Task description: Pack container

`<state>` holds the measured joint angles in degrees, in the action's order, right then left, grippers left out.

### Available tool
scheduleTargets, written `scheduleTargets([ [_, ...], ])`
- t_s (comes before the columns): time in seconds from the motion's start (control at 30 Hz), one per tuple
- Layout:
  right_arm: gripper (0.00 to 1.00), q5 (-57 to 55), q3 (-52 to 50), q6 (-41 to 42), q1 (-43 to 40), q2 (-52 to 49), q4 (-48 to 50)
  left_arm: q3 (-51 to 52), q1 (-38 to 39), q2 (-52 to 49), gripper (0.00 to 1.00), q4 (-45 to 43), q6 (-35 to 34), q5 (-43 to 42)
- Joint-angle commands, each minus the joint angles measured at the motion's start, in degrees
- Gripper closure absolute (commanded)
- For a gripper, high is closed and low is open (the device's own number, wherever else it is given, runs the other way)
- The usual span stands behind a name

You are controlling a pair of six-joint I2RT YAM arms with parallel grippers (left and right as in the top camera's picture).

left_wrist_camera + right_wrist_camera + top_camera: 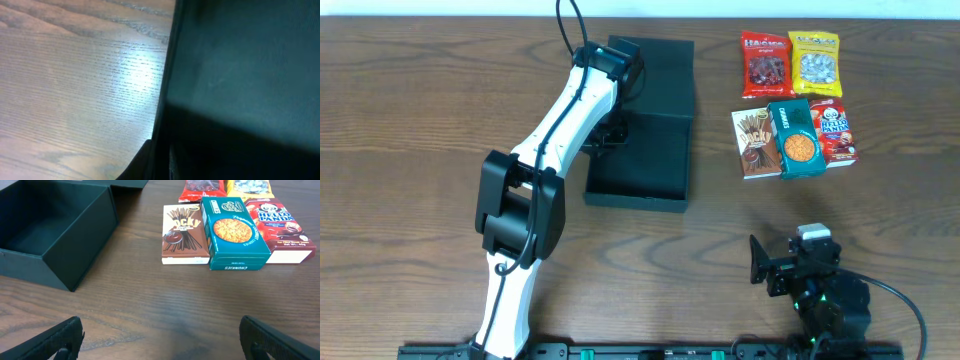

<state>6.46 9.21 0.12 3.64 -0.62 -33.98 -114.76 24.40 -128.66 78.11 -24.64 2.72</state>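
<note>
Container, dark teal-black, shallow, lid flap back; left hand grip unclear, right hand wide, empty.

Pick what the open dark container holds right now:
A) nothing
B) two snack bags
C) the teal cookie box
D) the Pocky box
A: the right wrist view shows the inside of the container bare, while the Pocky box, the teal Chunkies box, the Hello Panda box, the red bag and the yellow bag all lie outside it on the table.
</note>
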Motion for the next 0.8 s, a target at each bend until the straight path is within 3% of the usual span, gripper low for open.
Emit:
scheduleTargets([
  [0.0, 0.01, 0.0, -0.4, -1.0, 0.7, 0.3, 0.0, 0.3, 0.0, 1.5, 0.90, 0.9, -2.5, -1.3],
  [0.23, 0.00, 0.0, -0.4, -1.0, 0.7, 0.3, 0.0, 0.3, 0.0, 1.5, 0.90, 0.8, -3.9, -1.2],
  [0.33, 0.01, 0.0, -0.4, -1.0, 0.7, 0.3, 0.0, 0.3, 0.0, 1.5, 0.83, 0.0, -3.8, 1.0],
  [0.47, 0.01, 0.0, -0.4, -1.0, 0.7, 0.3, 0.0, 0.3, 0.0, 1.5, 0.83, -1.3, -3.6, 4.3],
  [0.77, 0.01, 0.0, -0.4, -1.0, 0.7, 0.3, 0.0, 0.3, -0.1, 1.5, 0.81, -4.1, 1.1, 4.4],
])
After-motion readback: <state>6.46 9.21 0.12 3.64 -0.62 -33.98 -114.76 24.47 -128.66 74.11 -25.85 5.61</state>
